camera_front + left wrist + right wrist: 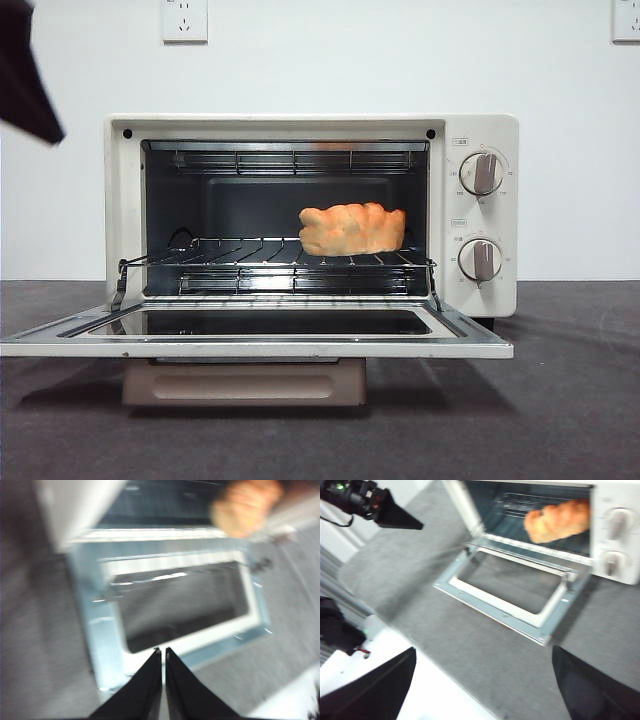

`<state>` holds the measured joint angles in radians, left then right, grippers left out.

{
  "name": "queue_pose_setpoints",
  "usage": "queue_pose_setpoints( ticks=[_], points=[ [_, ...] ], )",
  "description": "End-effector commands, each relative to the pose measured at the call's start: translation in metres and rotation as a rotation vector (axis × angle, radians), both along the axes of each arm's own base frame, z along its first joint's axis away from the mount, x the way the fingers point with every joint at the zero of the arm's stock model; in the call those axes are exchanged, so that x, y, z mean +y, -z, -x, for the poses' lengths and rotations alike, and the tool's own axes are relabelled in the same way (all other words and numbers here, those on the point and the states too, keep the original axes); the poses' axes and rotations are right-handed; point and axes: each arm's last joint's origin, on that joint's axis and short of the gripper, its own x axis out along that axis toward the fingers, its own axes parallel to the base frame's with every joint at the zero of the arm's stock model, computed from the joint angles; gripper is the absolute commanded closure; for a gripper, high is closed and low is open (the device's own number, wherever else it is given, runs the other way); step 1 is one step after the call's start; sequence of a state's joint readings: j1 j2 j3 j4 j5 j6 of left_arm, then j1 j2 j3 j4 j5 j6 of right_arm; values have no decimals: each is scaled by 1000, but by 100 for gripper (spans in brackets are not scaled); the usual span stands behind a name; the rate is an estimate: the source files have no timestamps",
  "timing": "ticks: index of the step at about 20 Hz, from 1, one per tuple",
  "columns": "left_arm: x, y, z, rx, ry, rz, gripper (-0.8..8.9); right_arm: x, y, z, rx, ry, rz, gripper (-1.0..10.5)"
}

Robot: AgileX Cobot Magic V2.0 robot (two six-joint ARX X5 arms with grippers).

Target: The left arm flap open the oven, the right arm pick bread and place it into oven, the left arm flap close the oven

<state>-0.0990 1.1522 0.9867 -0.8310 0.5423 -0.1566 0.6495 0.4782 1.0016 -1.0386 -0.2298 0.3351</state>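
The cream oven (483, 135) stands with its glass door (250, 335) folded flat down toward me, the beige handle (243, 383) hanging below it. The golden braided bread (352, 229) lies on the wire rack (240, 255) inside, toward the knob side; it also shows as bread (557, 520) and, blurred, as bread (245, 507). My left gripper (163, 652) hovers shut above the door's outer edge; in the front view it is the black tip (25, 85) at the upper left, and the right wrist view shows the left gripper (397, 519). My right gripper (482, 680) is open and empty, back from the oven.
Two round knobs (481, 173) sit on the oven's right panel. The dark grey tabletop (560, 400) spreads around the oven. A white table edge (435, 695) shows beneath the right gripper. Wall sockets (184, 20) are on the white wall behind.
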Motion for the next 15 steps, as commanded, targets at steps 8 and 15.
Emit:
queue_pose_setpoints(
  ticks=[8, 15],
  points=[
    [18, 100, 7, 188, -196, 97, 801, -18, -39, 19, -166, 65, -1, 515],
    [21, 136, 13, 314, -233, 105, 801, -18, -39, 19, -160, 89, -3, 515]
  ],
)
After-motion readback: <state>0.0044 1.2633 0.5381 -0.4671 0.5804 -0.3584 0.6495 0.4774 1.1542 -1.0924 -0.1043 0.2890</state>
